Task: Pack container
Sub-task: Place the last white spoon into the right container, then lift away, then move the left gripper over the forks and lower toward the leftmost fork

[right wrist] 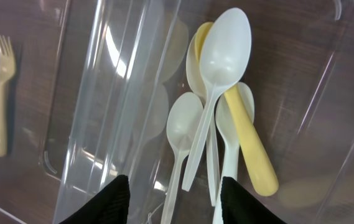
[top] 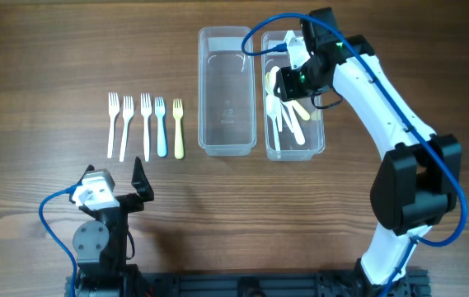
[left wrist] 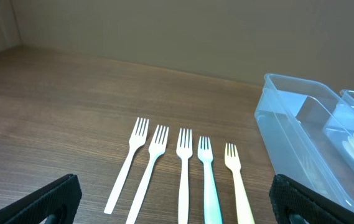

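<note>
Two clear containers stand side by side at the back of the table. The left container (top: 224, 107) holds nothing. The right container (top: 321, 136) holds several spoons (top: 288, 115), most of them white, with a large white spoon (right wrist: 223, 50) lying on top of a yellow spoon (right wrist: 251, 149). My right gripper (top: 279, 82) (right wrist: 175, 202) hovers over that pile, jaws apart and gripping nothing. Several forks (top: 146, 125) (left wrist: 183, 168) lie in a row on the left: white ones, a light blue one and a pale yellow one. My left gripper (top: 115, 175) (left wrist: 177, 205) stands open just in front of the forks.
The wooden table (top: 36, 66) carries only the forks and the two containers. The right arm (top: 382, 99) reaches in from the front right, over the right container's far end. The left arm's base (top: 94, 243) sits at the front edge.
</note>
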Controlling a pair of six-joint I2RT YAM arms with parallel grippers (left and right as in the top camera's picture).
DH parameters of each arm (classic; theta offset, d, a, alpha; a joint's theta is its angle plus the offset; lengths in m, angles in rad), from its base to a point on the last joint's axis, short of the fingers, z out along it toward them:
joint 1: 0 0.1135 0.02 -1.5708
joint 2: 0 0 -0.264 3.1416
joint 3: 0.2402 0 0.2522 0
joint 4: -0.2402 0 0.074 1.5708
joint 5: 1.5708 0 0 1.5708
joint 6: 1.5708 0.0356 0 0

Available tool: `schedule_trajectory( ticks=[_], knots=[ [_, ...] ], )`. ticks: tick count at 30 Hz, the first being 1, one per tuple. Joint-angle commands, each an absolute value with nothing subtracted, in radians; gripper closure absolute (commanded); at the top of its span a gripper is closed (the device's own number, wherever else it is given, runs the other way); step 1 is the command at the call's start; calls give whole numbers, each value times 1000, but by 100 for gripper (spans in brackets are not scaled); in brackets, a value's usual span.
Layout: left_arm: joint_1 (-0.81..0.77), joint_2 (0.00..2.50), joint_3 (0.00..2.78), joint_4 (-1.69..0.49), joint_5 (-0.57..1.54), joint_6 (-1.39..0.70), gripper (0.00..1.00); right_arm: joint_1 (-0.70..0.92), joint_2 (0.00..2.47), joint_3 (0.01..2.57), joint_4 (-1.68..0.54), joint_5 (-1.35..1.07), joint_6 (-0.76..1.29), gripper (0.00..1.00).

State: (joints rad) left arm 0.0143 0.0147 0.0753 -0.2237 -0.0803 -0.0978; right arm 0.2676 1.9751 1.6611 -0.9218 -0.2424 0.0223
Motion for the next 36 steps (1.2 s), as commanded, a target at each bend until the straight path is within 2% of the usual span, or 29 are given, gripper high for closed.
schedule_trajectory(
  ticks=[1, 4, 9, 15, 24, 36],
  knots=[
    [21, 7, 69, -220, -79, -78, 0, 261, 1872, 1744, -928, -179, 47, 46],
    [21, 7, 69, -220, -79, -78, 0, 240, 1811, 1782, -928, -41, 83, 20],
    [21, 7, 69, -220, -79, -78, 0, 173, 1720, 1799, -929, 172, 81, 0],
    [21, 7, 69, -220, -79, -78, 0, 65, 1684, 1799, -961, 332, 79, 0],
    [21, 7, 69, -220, -80, -78, 0, -125, 1686, 1798, -989, 339, 82, 1],
    [21, 8, 84, -191, -2, -86, 0, -159, 1687, 1798, -1007, 336, 79, 0]
  ],
)
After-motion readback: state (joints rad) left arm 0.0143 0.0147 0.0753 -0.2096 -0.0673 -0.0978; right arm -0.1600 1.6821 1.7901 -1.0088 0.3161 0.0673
